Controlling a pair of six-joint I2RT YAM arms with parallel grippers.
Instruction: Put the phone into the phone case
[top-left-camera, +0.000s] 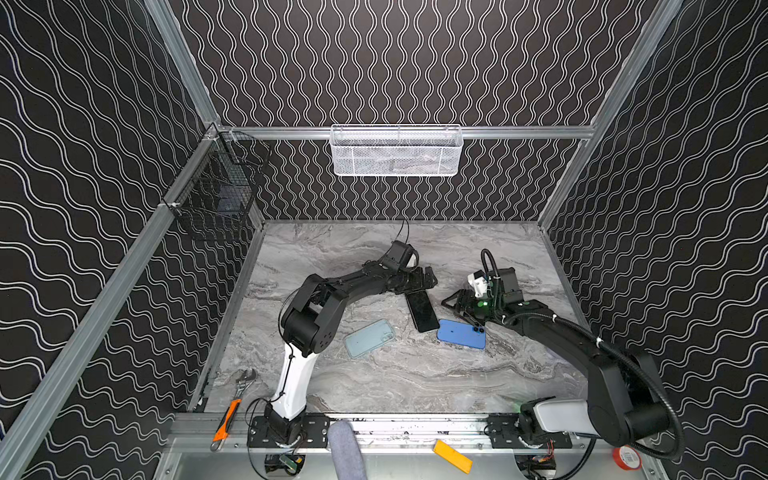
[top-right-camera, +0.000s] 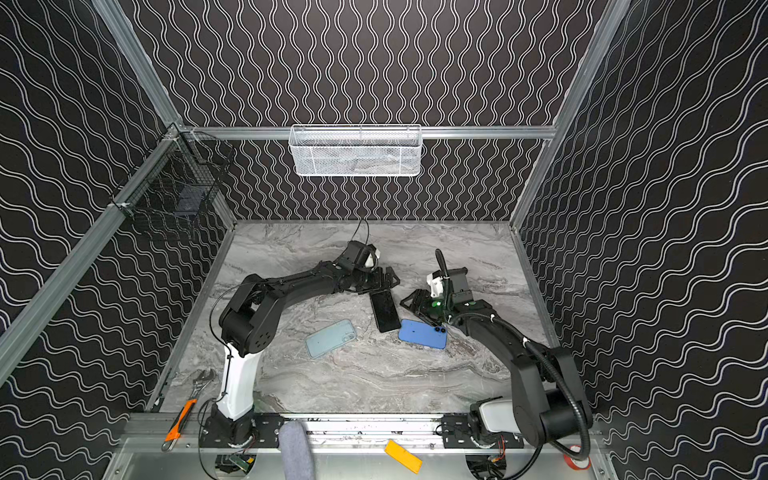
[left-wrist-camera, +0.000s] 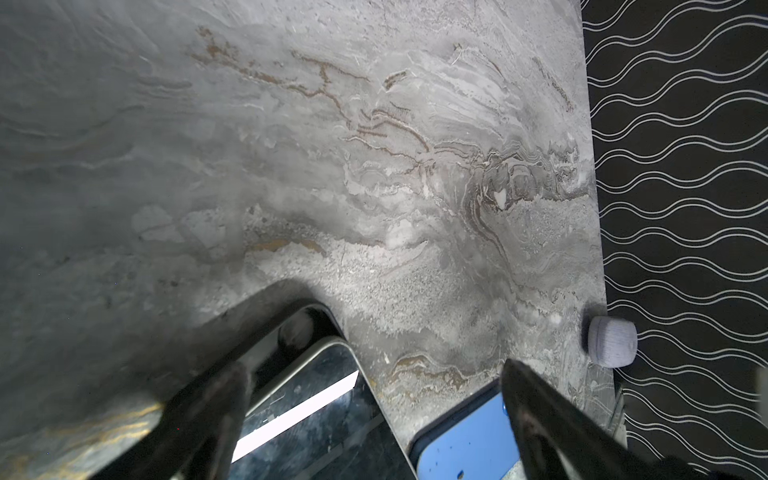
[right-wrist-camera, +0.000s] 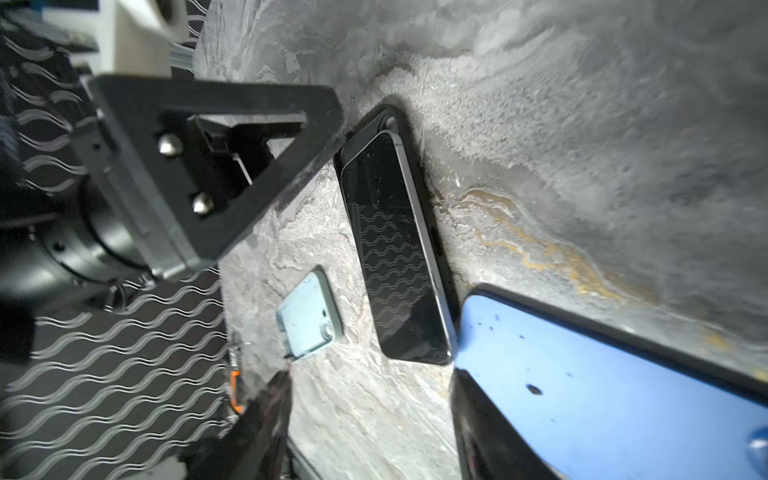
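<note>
The left gripper (top-left-camera: 429, 279) gapes wide and empty at the far end of the phone (top-left-camera: 422, 309); the right gripper (top-left-camera: 455, 305), parted and empty, hangs just beside it. The phone lies screen-up on the black case (left-wrist-camera: 297, 328), whose rim is exposed at that end, so seating looks unfinished.

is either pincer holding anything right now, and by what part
Nothing is held. The left pincer stands open at the far end of the black phone, not closed on it; the right pincer is open beside it.

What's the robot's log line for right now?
left hand: open, above end of black phone | right hand: open, empty, by blue phone | black phone: on black case, corner not seated
</note>
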